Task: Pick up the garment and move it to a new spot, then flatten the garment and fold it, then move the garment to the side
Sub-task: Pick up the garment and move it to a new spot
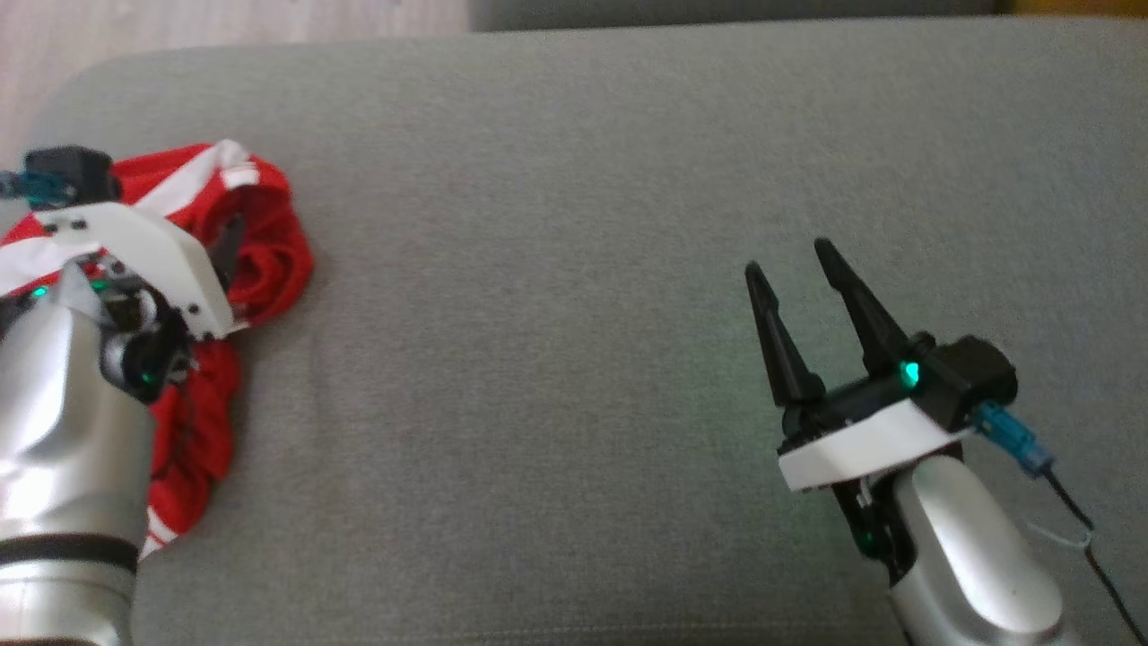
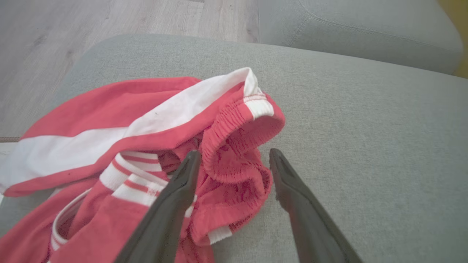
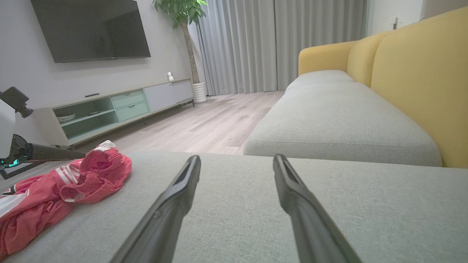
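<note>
A crumpled red garment (image 1: pixel 269 260) with white stripes lies at the left end of the grey seat cushion (image 1: pixel 574 224). My left gripper (image 1: pixel 226 249) hangs over it, mostly hidden behind its white wrist mount. In the left wrist view that gripper (image 2: pixel 234 153) is open, its fingers straddling a bunched fold of the garment's (image 2: pixel 234 128) elastic waistband without pinching it. My right gripper (image 1: pixel 789 256) is open over bare cushion far to the right, holding nothing. The right wrist view looks past this open gripper (image 3: pixel 237 157) to the garment (image 3: pixel 91 171) at the left.
The cushion's left edge drops to a wooden floor (image 2: pixel 109 22). A second grey cushion (image 3: pixel 340 120) continues beyond the far edge, with a yellow sofa back (image 3: pixel 420 73) beside it. A TV console (image 3: pixel 109 106) stands across the room.
</note>
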{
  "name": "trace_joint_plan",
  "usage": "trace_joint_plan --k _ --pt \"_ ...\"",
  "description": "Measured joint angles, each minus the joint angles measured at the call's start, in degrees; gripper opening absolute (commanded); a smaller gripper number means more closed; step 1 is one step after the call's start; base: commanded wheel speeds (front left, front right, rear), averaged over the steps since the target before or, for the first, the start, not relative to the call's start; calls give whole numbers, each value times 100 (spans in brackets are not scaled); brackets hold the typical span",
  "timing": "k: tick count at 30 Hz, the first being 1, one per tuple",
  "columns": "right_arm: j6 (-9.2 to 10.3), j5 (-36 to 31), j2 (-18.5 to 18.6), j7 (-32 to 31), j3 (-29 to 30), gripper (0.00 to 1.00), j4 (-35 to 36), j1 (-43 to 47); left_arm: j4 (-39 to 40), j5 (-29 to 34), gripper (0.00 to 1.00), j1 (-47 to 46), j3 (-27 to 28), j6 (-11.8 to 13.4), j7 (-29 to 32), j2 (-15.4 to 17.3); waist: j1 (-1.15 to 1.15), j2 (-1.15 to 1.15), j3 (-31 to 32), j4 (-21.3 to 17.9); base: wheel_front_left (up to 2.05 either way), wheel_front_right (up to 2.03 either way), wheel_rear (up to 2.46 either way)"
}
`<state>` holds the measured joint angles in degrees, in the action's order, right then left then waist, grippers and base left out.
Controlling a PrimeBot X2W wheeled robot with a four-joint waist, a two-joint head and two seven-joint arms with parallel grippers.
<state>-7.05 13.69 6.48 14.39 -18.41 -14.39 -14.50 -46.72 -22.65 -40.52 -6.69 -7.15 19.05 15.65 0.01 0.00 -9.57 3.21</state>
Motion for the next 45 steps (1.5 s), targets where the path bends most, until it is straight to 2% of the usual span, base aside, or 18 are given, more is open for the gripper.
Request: trace_joint_plan --k 3,8,9,10,16,21,25,29,38,45 --pt "0 0 15 0 -43 100 37 -175 -372 -15 100 -271 -22 -33 -44 119 0 0 -165 -163 0 0 0" --pt "0 10 79 2 -116 100 52 -281 -1071 48 100 -606 -33 66 -75 248 0 0 -398 -400 0 0 0" --pt "0 33 88 2 -119 100 52 -281 -1172 62 45 -631 -42 66 -84 248 0 0 -432 -434 0 0 0" --pt "0 47 97 7 -119 100 52 -281 -1266 87 0 -661 -57 66 -120 248 1 0 -458 -460 0 0 0" --pt "0 52 109 8 -114 100 -26 -277 -1555 154 0 -893 -266 26 -566 269 0 0 -287 -444 0 0 0" --pt "0 96 19 8 -137 100 -129 -227 -1586 347 0 -959 -647 2 -812 391 0 0 65 -420 0 0 0" --pt "0 102 -37 8 -138 100 -148 -139 -1481 411 0 -1023 -961 1 -862 407 0 0 318 -431 0 0 0" --pt "0 102 -48 8 -129 100 -232 119 -1081 337 0 -1166 -1527 0 -853 387 -1 0 665 -487 0 0 0" --pt "0 101 -116 8 -11 100 -250 273 298 -537 0 -1540 -2687 -35 -594 315 -1 0 1120 -919 0 0 0" --pt "0 87 -137 8 119 100 -248 360 1820 -1848 0 -1675 -3219 -36 -611 -159 -1 0 1200 -1292 0 0 0"
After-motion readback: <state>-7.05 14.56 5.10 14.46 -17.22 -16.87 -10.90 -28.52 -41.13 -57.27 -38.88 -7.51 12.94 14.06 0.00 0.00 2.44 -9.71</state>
